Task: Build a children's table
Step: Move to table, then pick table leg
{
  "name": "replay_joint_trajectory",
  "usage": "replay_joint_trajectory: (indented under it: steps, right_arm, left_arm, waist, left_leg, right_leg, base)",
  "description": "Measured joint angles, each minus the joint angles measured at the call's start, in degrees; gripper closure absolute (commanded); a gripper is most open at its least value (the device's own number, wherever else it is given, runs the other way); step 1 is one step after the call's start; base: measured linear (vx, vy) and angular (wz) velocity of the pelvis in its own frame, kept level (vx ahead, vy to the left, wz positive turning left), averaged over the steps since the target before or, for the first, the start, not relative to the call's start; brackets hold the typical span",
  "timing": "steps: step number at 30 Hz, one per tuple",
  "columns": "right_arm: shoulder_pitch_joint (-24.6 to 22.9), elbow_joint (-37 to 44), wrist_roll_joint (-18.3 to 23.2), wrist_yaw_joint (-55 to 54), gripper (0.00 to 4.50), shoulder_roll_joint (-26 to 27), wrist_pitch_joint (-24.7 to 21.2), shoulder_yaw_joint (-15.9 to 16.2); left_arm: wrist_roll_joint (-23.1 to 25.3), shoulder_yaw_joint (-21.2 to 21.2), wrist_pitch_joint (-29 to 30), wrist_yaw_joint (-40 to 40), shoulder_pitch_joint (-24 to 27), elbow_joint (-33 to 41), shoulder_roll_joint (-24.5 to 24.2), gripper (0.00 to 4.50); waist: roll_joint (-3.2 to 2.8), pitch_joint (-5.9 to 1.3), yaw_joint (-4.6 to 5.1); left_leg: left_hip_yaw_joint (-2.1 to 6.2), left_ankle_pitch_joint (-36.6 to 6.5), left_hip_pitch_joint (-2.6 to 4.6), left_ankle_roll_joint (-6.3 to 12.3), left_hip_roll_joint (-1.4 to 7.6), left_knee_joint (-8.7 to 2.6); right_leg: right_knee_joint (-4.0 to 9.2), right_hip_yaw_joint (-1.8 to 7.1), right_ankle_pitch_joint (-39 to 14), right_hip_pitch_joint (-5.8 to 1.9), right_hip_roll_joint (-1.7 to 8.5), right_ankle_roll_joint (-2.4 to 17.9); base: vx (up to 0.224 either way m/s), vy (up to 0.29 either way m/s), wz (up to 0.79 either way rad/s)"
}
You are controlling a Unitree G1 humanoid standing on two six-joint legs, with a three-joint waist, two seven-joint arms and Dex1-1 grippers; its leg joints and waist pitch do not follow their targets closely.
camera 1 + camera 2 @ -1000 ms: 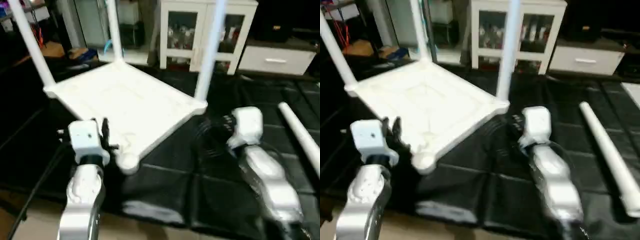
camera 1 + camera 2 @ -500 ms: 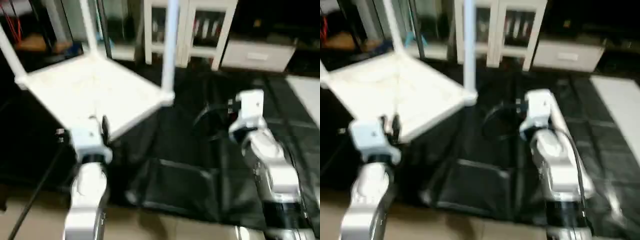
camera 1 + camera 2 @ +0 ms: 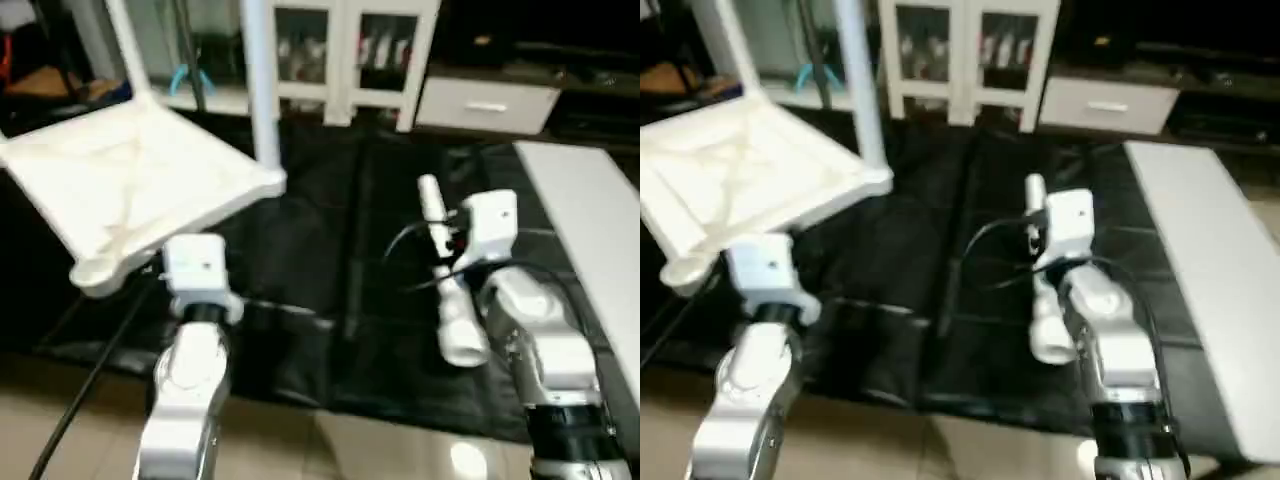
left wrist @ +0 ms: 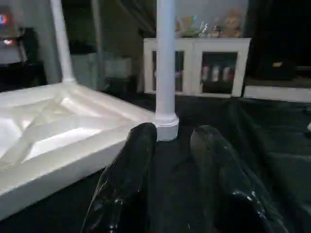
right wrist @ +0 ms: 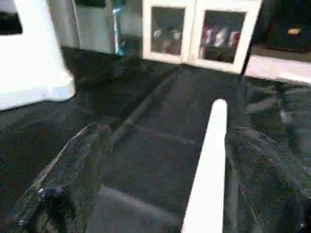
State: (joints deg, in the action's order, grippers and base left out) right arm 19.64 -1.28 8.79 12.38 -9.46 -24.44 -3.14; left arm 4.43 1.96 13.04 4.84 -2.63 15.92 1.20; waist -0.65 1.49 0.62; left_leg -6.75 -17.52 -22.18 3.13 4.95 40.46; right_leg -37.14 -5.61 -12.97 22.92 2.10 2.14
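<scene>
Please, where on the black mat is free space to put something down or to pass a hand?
The widest bare patch of black mat lies between the table top and the loose leg. More free mat lies ahead of that leg, toward the white cabinet. It is crowded around the right gripper, which is above the leg, and at the left gripper beside the table top's edge.

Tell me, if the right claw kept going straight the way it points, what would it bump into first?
Probably the loose white leg: it lies on the black mat beneath the open fingers of the right gripper. Beyond it stands the glass-door cabinet.
</scene>
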Motion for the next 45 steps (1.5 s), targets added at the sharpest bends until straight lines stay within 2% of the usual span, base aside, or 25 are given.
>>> replay_joint_trajectory:
  steps: [1, 2, 3, 4, 5, 6, 7, 9, 10, 12, 14, 17, 20, 22, 25, 27, 30, 32, 35, 41, 44, 45]
  right_arm:
    - [-0.03, 0.0, -0.13, -0.18, 0.47, -0.05, -0.21, 0.31]
    - [-0.16, 0.0, -0.45, -0.38, 0.47, -0.19, -0.3, 0.37]
    - [-0.31, 0.0, -0.66, -0.82, 0.47, -0.28, -0.4, 0.37]
    - [-0.31, 0.0, -0.73, -0.91, 0.47, -0.31, -0.41, 0.37]
    - [-0.3, 0.01, -0.99, -1.14, 0.47, -0.39, -0.45, 0.34]
    - [-0.3, -0.08, -1.6, -1.79, 0.47, -0.43, -0.83, 0.36]
    - [-0.14, -0.68, -2.22, -2.18, 0.47, -0.51, -1.71, 0.36]
    - [0.45, -2.09, -2.11, -1.99, 0.47, -0.95, -3.53, 0.23]
    - [0.87, -2.43, -1.7, -1.89, 0.21, -1.35, -4.72, -0.02]
    - [1.82, -3.16, -1.56, -1.86, 0.14, -2.55, -5.78, -0.41]
    - [3.6, -4.74, -1.65, -1.82, 0.04, -4.12, -7.0, -0.99]
    - [8.3, -9.35, -1.85, -1.16, 0.04, -6.42, -8.2, -1.49]
    - [12.58, -14.61, -3.26, 0.57, 0.04, -8.66, -8.84, -0.67]
    - [16.29, -19.64, -3.95, 2.19, 0.04, -10.45, -11.42, 0.14]
    - [19.74, -24.12, -3.18, 4.78, 0.04, -11.8, -16.16, 0.17]
    - [21.84, -27.25, -2.9, 6.64, 0.04, -12.69, -20.55, 1.67]
    - [24.4, -31.66, -4.01, 7.22, 0.04, -14.18, -25.59, 3.09]
    - [25.75, -34.09, -4.15, 8.03, 0.04, -14.49, -27.97, 2.96]
    - [26.82, -35.43, -2.71, 9.43, 0.04, -14.26, -31.8, 2.33]
    - [27.74, -39.11, 0.82, 12.3, 0.04, -14.14, -38.0, 0.15]
    - [27.76, -40.89, 0.3, 13.97, 0.04, -14.56, -38.69, 1.07]
    - [27.76, -41.23, 0.06, 14.2, 0.22, -14.86, -38.67, 1.6]
  left_arm:
    - [0.1, 0.0, 0.56, 0.15, -0.1, -0.17, 0.12, 3.04]
    - [0.11, 0.0, 0.79, 0.27, -0.22, -0.36, 0.39, 3.04]
    - [0.1, 0.01, 1.1, 0.28, -0.22, -0.41, 0.44, 3.04]
    - [0.1, -0.03, 1.28, 0.28, -0.23, -0.41, 0.39, 3.04]
    - [0.09, 0.11, 1.67, 0.1, -0.28, -0.4, 0.25, 3.04]
    - [0.02, 0.39, 1.95, -0.61, -0.29, -0.42, -0.28, 3.04]
    - [-0.17, 0.76, 2.0, -1.68, -0.24, -0.43, -1.14, 3.04]
    - [-0.59, 1.36, 1.81, -3.53, -0.01, -0.44, -2.09, 3.04]
    - [-0.93, 1.45, 1.71, -4.69, 0.23, -0.43, -2.73, 2.98]
    - [-1.32, 2.14, 1.66, -6.0, 0.42, -0.4, -3.0, 2.98]
    - [-1.63, 3.64, 1.69, -7.79, 0.76, -0.26, -3.48, 2.98]
    - [-2.43, 5.96, 2.22, -11.12, 0.89, 0.33, -4.95, 2.98]
    - [-4.43, 6.24, 3.85, -14.38, 0.87, 1.11, -6.4, 2.98]
    - [-7.05, 6.52, 5.38, -18.49, 0.9, 3.26, -8.67, 2.98]
    - [-9.65, 7.98, 8.8, -23.69, 0.77, 6.77, -11.48, 2.98]
    - [-12.13, 9.69, 12.8, -27.53, 0.44, 9.61, -14.31, 2.98]
    - [-16.57, 12.62, 19.28, -33.37, 0.58, 15.4, -19.2, 2.98]
    - [-19.24, 13.13, 22.59, -35.59, 0.6, 17.38, -20.27, 2.98]
    - [-21.47, 13.86, 24.88, -36.94, 0.08, 18.08, -19.93, 2.98]
    - [-21.41, 15.23, 26.83, -37.03, -0.36, 17.91, -20.41, 2.98]
    - [-21.06, 15.97, 27.45, -36.45, -0.39, 17.81, -20.6, 2.98]
    - [-20.9, 15.97, 27.45, -36.02, -0.45, 17.64, -20.2, 2.98]
  waist:
    - [-0.11, 0.06, -0.27]
    - [-0.27, 0.15, -0.73]
    - [-0.48, 0.36, -1.19]
    - [-0.72, 0.47, -1.32]
    - [-1.31, 0.5, -1.31]
    - [-1.95, 0.52, -1.23]
    - [-2.43, 0.58, -0.65]
    - [-2.89, 0.93, -0.54]
    - [-2.92, 0.98, -0.47]
    - [-2.63, 1.09, -0.23]
    - [-2.32, 1.27, 0.18]
    - [-2.05, 1.38, 0.65]
    - [-1.9, 1.44, 1.07]
    - [-1.58, 1.51, 1.17]
    - [-1.47, 1.43, 0.64]
    - [-1.45, 1.43, 0.34]
    - [-1.45, 1.44, -0.42]
    - [-1.45, 1.44, -0.83]
    - [-1.45, 1.44, -0.91]
    - [-1.38, 1.48, -0.79]
    - [-1.28, 1.55, -0.75]
    - [-1.18, 1.56, -0.76]
  left_leg:
    - [0.17, -0.14, 0.01, 0.27, -0.03, 0.12]
    - [0.93, -0.29, -0.01, 0.51, 0.08, 0.81]
    - [2.06, -0.22, -0.05, 0.37, 0.82, 1.61]
    - [2.51, -0.18, 0.1, 0.31, 1.46, 0.73]
    - [2.3, 0.79, 0.54, -1.29, 2.35, -0.78]
    - [1.69, 2.47, 0.96, -4.02, 2.77, -1.88]
    - [0.96, 3.39, 1.38, -5.84, 3.31, -2.76]
    - [0.48, 3.66, 1.34, -6.25, 4.13, -3.21]
    - [-0.02, 3.71, 1.37, -6.17, 4.27, -3.28]
    - [-1.05, 3.74, 1.45, -6.09, 4.16, -3.28]
    - [-1.83, 3.75, 1.46, -6.08, 4.13, -3.46]
    - [-1.95, 4.07, 0.96, -5.66, 4.1, -3.51]
    - [-2.23, 4.1, 0.98, -5.67, 4.09, -3.58]
    - [-2.27, 4.1, 0.92, -5.68, 4.1, -3.78]
    - [-2.38, 4.63, 0.53, -5.15, 4.2, -3.81]
    - [-2.47, 4.67, 0.18, -5.08, 4.22, -3.82]
    - [-2.61, 4.72, 0.04, -5.0, 4.22, -3.81]
    - [-2.82, 4.76, 0.12, -4.96, 4.31, -3.81]
    - [-3.19, 4.94, 0.26, -5.17, 4.58, -3.81]
    - [-3.24, 5.1, 0.65, -5.8, 4.69, -3.81]
    - [-3.24, 5.12, 0.79, -5.84, 4.7, -3.81]
    - [-3.24, 5.12, 0.84, -5.85, 4.71, -3.81]
  right_leg:
    - [0.14, 0.14, 0.24, 0.04, 0.13, 0.17]
    - [0.03, 0.24, 0.32, 0.02, 0.31, 0.2]
    - [0.02, 0.45, 0.37, -0.14, 0.53, 0.16]
    - [0.03, 0.4, 0.47, -0.15, 0.73, 0.01]
    - [0.08, 0.18, 0.58, -0.13, 0.84, -0.17]
    - [0.28, 0.16, 0.62, -0.31, 1.01, -0.24]
    - [0.99, 0.22, 0.79, -0.47, 0.94, -0.4]
    - [2.65, 0.2, 1.04, -1.26, 0.42, -0.2]
    - [3.27, 0.26, 1.81, -1.55, 0.56, -0.16]
    - [3.31, 0.38, 2.72, -1.58, 1.32, -0.73]
    - [3.3, 0.96, 2.69, -1.44, 1.46, -0.92]
    - [3.23, 1.3, 2.86, -0.88, 1.41, -1.29]
    - [2.96, 1.62, 3.0, -0.81, 1.38, -1.43]
    - [2.88, 1.62, 3.0, -0.58, 1.36, -1.43]
    - [2.54, 1.66, 3.06, 0.02, 1.32, -1.22]
    - [2.27, 1.69, 2.89, 0.5, 1.32, -1.08]
    - [2.0, 1.75, 2.82, 1.02, 1.33, -0.95]
    - [1.9, 1.82, 2.82, 1.04, 1.33, -0.94]
    - [1.89, 1.82, 2.89, 0.95, 1.33, -0.81]
    - [1.87, 1.8, 2.99, 0.53, 1.31, -0.72]
    - [1.87, 1.79, 2.87, 0.4, 1.31, -0.96]
    - [1.88, 1.78, 2.86, 0.34, 1.31, -0.97]
  base:
    - [-0.106, -0.122, -0.04]
    - [-0.091, -0.057, 0.0]
    - [-0.083, -0.014, 0.01]
    - [-0.083, -0.014, 0.01]
    - [-0.069, 0.046, 0.11]
    - [-0.059, 0.081, 0.19]
    - [-0.059, 0.081, 0.19]
    - [-0.049, 0.075, 0.15]
    - [-0.043, 0.074, 0.12]
    - [-0.016, 0.033, 0.04]
    - [0.0, 0.0, 0.0]
    - [0.0, 0.0, 0.0]
    - [0.0, 0.0, 0.0]
    - [0.0, 0.0, 0.0]
    - [0.0, 0.0, 0.0]
    - [0.0, 0.0, 0.0]
    - [0.0, 0.0, 0.0]
    - [0.0, 0.0, 0.0]
    - [0.0, 0.0, 0.0]
    - [0.0, 0.0, 0.0]
    - [0.0, 0.0, 0.0]
    - [0.0, 0.0, 0.0]
